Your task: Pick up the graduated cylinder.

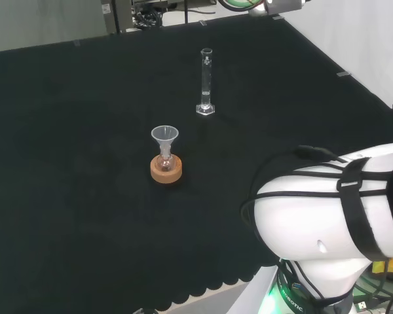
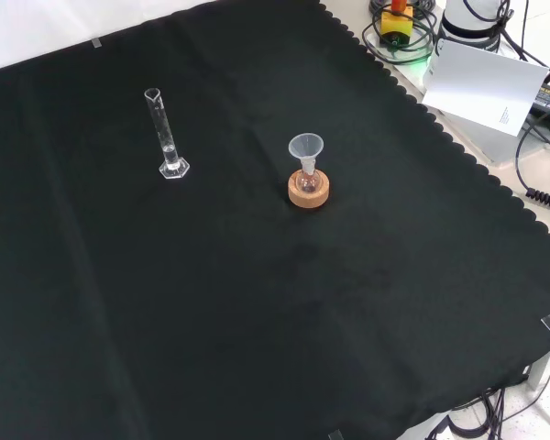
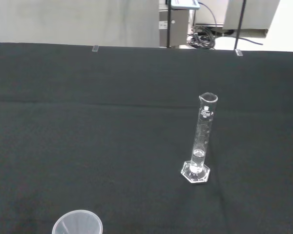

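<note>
Graduated cylinder point(image 1: 205, 82), tall, narrow, clear glass on a hexagonal foot, stands upright on the black-clothed bench point(image 1: 65, 163), untouched. Nearer the arm's white links point(image 1: 334, 216) in the head view, well apart from it, a clear funnel point(image 1: 164, 136) sits in a small flask point(image 1: 165, 161) on a cork ring point(image 1: 166, 171). Whether the hand is released or clenched cannot be told.
</note>
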